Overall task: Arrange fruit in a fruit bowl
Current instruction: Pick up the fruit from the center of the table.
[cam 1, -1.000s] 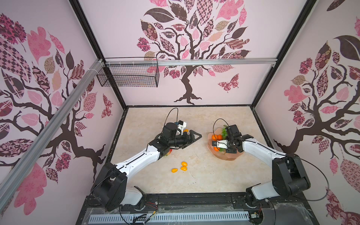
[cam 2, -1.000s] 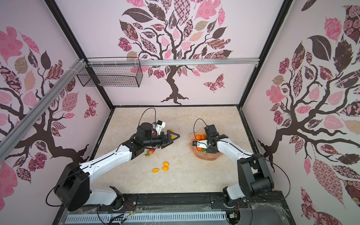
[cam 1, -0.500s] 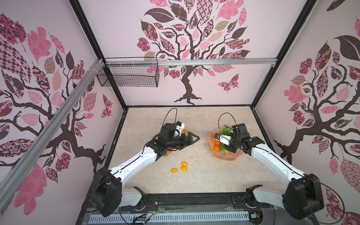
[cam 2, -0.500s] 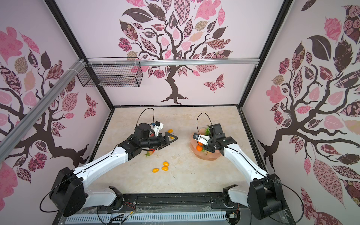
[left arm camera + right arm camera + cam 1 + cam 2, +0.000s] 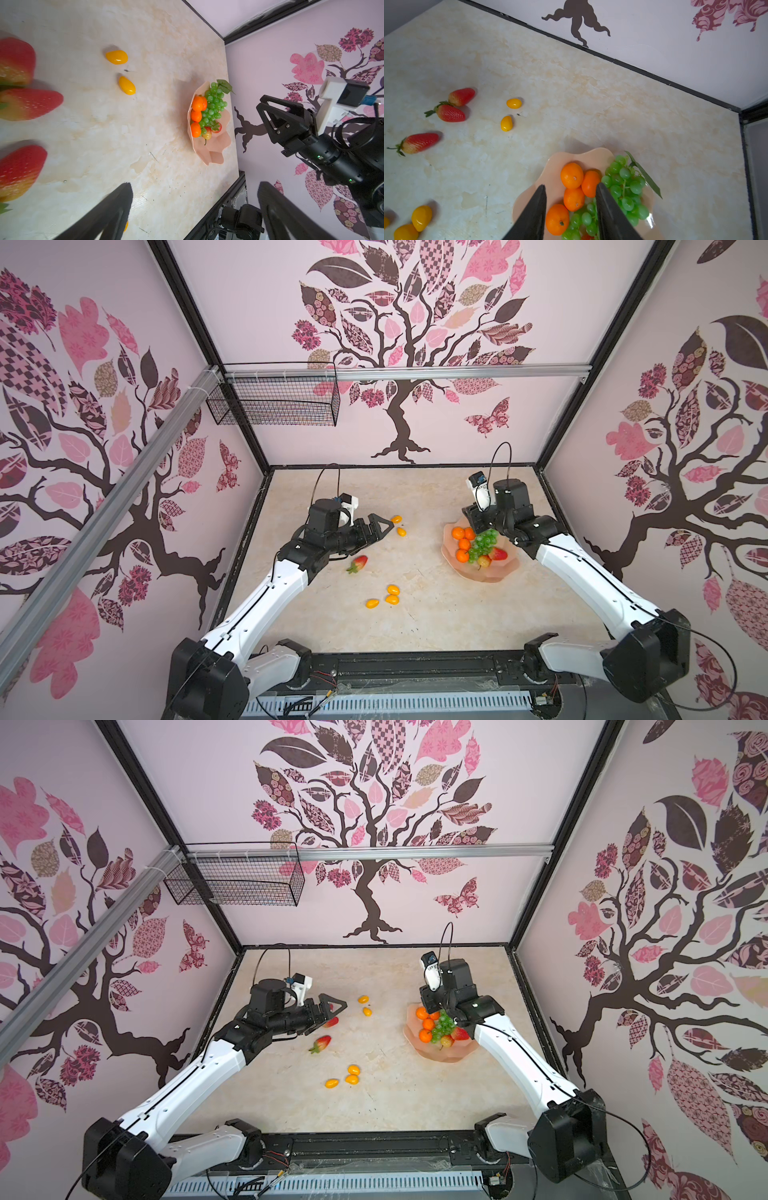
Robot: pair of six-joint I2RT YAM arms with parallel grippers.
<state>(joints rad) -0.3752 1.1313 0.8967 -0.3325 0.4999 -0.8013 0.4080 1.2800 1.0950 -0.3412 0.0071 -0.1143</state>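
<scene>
Nearest, three yellow ovals [image 5: 386, 597] and the strawberries [image 5: 358, 563] lie loose on the table [image 5: 436, 622], with the left gripper [image 5: 194, 186] hovering over the strawberries, its claw apart. Farther back, the right gripper [image 5: 571, 185] has lifted with its claw parted and empty (the grape bunch [image 5: 482, 545] now rests in the fruit bowl [image 5: 494, 572] beside the tangerines [image 5: 462, 541]). The loose fruit is probably next.

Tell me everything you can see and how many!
Beige marbled table: one, beige, under everything.
Wavy-rimmed translucent peach-pink fruit bowl: one, peach-pink, table's right side.
Round orange toy tangerines: four, orange, in bowl.
Green plastic grape bunch: one, green, in bowl.
Red toy strawberries: five, red, two in bowl, three on table.
Small yellow-orange toy ovals: five, yellow-orange, on table.
Black wire mesh basket: one, black, hanging back-left.
White-and-black left arm: one, jaws open, near table strawberries.
White-and-black right arm: one, jaws open, above bowl.
</scene>
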